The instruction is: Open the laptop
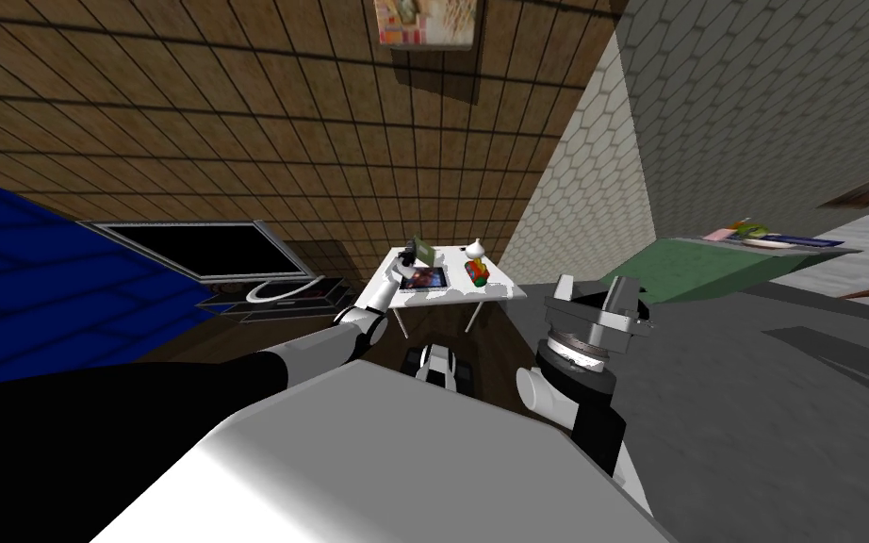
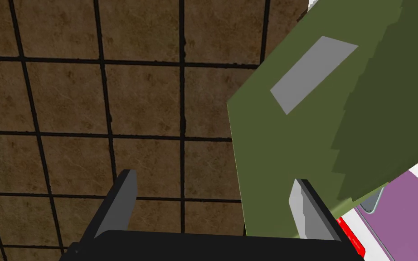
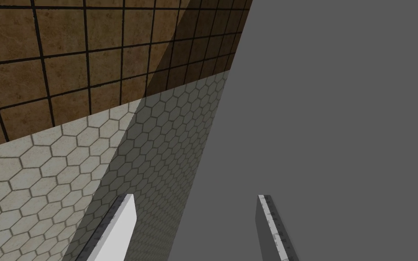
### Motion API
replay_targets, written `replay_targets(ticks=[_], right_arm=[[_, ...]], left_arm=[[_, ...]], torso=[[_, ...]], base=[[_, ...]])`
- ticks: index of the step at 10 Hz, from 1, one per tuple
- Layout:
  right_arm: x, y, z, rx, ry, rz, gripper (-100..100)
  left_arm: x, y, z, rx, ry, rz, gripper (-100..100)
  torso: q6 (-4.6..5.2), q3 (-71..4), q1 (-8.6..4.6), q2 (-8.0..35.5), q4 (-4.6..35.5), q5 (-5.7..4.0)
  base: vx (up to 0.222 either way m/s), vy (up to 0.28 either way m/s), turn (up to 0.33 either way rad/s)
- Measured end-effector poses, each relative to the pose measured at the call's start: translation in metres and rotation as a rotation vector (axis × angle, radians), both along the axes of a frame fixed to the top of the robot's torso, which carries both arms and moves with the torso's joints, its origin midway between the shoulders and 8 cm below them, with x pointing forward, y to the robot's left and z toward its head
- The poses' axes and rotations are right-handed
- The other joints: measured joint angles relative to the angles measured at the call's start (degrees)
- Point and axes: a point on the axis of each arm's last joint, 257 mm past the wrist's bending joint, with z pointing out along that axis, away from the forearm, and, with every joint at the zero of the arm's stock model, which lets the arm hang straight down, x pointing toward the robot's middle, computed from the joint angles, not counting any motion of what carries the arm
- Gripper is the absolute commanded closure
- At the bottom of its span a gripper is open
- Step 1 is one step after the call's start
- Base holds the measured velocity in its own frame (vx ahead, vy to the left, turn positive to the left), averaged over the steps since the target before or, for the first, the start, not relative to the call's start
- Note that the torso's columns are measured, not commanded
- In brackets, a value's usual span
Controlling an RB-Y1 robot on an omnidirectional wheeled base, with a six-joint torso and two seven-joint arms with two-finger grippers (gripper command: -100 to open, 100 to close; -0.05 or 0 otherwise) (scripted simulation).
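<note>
Evidently the task is well along: the olive-green, flat-lidded laptop sits on the small white table, its lid already tilted steeply up off the base (whether far enough, I cannot judge). At most a final push and a release seem left. The left gripper is spread wide and grips nothing; the lid's edge stands between its fingers, contact unclear. The right gripper hangs open, empty.
</note>
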Motion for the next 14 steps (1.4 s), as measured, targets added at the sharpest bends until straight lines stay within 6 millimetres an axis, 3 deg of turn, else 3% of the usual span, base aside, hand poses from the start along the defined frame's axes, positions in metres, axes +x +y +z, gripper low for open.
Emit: replay_targets(ticks=[2, 3, 4, 11, 12, 14], right_arm=[[0.0, 0.0, 0.0, 0.0, 0.0, 0.0, 0], [0.0, 0.0, 0.0, 0.0, 0.0, 0.0, 0], [0.0, 0.0, 0.0, 0.0, 0.0, 0.0, 0], [0.0, 0.0, 0.0, 0.0, 0.0, 0.0, 0], [0.0, 0.0, 0.0, 0.0, 0.0, 0.0, 0], [0.0, 0.0, 0.0, 0.0, 0.0, 0.0, 0]], left_arm=[[0.001, -0.001, 0.003, 0.001, -0.001, 0.0, -100], [0.001, -0.001, 0.003, 0.001, -0.001, 0.001, 100], [0.001, -0.001, 0.003, 0.001, -0.001, 0.001, -100], [0.012, -0.008, 0.052, -0.001, -0.002, 0.033, -100], [0.012, -0.008, 0.053, -0.001, -0.001, 0.035, 0], [0.012, -0.008, 0.052, -0.001, -0.001, 0.035, 0]], torso=[[0.27, -0.27, -0.45, -0.43, -0.03, -0.18], [0.28, -0.19, -0.44, -0.26, -0.01, -0.17], [0.29, -0.02, -0.39, -0.01, 0.09, -0.16], [0.28, -0.07, -0.25, -0.1, 0.06, -0.11], [0.28, -0.1, -0.34, -0.15, 0.05, -0.13], [0.29, -0.09, -0.34, -0.13, 0.06, -0.14]], base=[[0.067, 0.036, -0.033], [0.007, 0.005, 0.004], [-0.008, 0.023, -0.052], [-0.032, 0.047, -0.044], [-0.004, 0.006, 0.003], [0.0, 0.0, 0.0]])
